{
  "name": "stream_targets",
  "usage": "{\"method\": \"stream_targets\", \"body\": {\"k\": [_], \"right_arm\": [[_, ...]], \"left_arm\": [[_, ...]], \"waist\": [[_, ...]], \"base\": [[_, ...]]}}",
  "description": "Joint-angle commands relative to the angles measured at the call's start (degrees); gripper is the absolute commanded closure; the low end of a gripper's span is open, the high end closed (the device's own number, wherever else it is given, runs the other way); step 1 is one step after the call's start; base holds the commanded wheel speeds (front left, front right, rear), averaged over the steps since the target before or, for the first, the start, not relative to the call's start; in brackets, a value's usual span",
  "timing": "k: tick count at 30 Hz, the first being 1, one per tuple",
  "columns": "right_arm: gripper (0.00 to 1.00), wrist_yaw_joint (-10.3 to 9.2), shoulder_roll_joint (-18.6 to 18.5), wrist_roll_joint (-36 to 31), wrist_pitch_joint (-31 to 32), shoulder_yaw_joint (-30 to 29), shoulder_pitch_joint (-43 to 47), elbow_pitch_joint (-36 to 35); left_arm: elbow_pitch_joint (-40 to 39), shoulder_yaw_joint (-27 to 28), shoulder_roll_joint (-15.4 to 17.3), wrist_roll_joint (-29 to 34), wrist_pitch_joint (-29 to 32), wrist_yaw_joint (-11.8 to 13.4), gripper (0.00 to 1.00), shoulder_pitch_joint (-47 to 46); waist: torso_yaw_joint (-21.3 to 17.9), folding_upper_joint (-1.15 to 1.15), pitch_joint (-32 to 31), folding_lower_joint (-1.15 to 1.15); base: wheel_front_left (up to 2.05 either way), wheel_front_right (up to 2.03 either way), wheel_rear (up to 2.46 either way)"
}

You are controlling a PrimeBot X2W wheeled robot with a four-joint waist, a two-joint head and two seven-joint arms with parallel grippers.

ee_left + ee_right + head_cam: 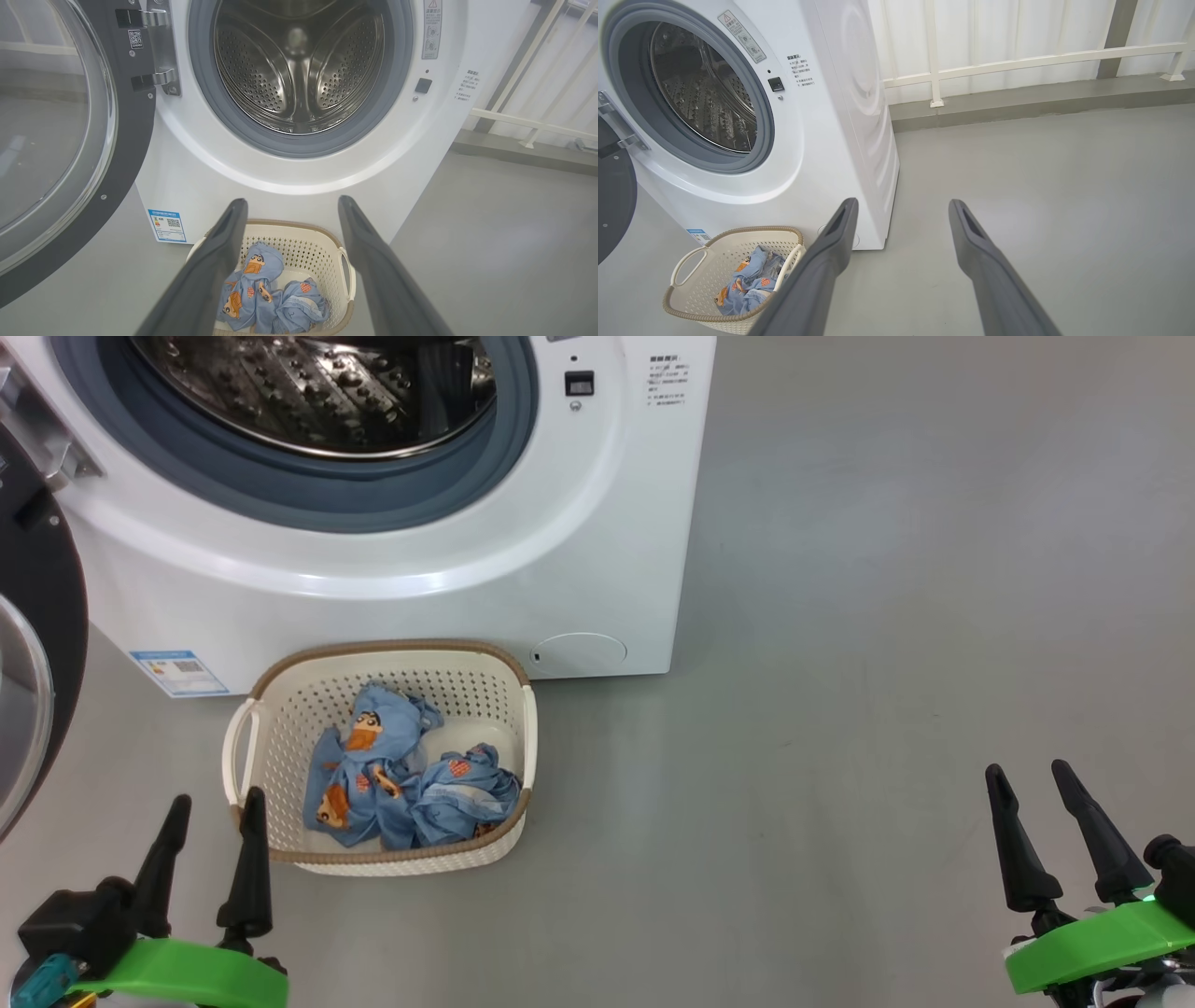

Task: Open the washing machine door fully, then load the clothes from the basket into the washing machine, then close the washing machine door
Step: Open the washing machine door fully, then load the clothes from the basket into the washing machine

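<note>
The white washing machine [560, 551] stands at the top of the head view with its steel drum [299, 65] exposed. Its door [56, 140] is swung wide to the left, black ring and glass bowl facing out. On the floor against the machine's front sits the cream basket [280, 709], holding crumpled light-blue clothes [401, 775] with orange cartoon prints. My left gripper [215, 803] is open at the lower left, just left of the basket's near corner, with nothing between its fingers. My right gripper [1032, 773] is open at the lower right, far from the basket.
Grey floor [887, 663] stretches to the right of the machine. A white railing [1017, 60] and a low grey ledge run along the wall behind. The open door [33, 644] juts out at the left edge of the head view.
</note>
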Motion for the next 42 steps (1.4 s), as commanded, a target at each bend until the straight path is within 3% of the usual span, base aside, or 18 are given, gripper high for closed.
{"method": "stream_targets", "body": {"k": [1, 13, 28, 42], "right_arm": [[0.00, 0.09, -0.9, -0.1, -0.7, 1.0, 0.3, -1.6], [0.00, 0.09, -0.9, -0.2, -0.7, 1.2, -0.4, -2.1], [0.00, 0.09, -0.7, -0.1, -0.7, 1.3, -1.1, -2.3], [0.00, 0.09, -0.4, -0.1, -0.7, 1.3, -1.2, -2.1]], "left_arm": [[-1.6, 1.8, 1.8, -0.6, -0.3, -0.1, 0.00, -1.3], [-1.5, 0.7, 2.3, -0.7, -0.3, -0.1, 0.00, -2.4], [-2.3, 1.3, 1.9, -0.3, -0.3, -0.1, 0.00, -3.3], [-2.1, 1.9, 1.3, -0.2, -0.3, -0.1, 0.00, -3.3]], "waist": [[0.3, 0.00, 0.3, 0.00], [1.0, 0.00, 1.6, 0.00], [0.9, 0.00, 2.2, 0.00], [0.9, 0.00, 1.9, 0.00]], "base": [[0.00, 0.00, 0.00], [0.03, -0.13, 0.10], [0.68, -1.33, 0.66], [0.12, -0.12, 0.00]]}}
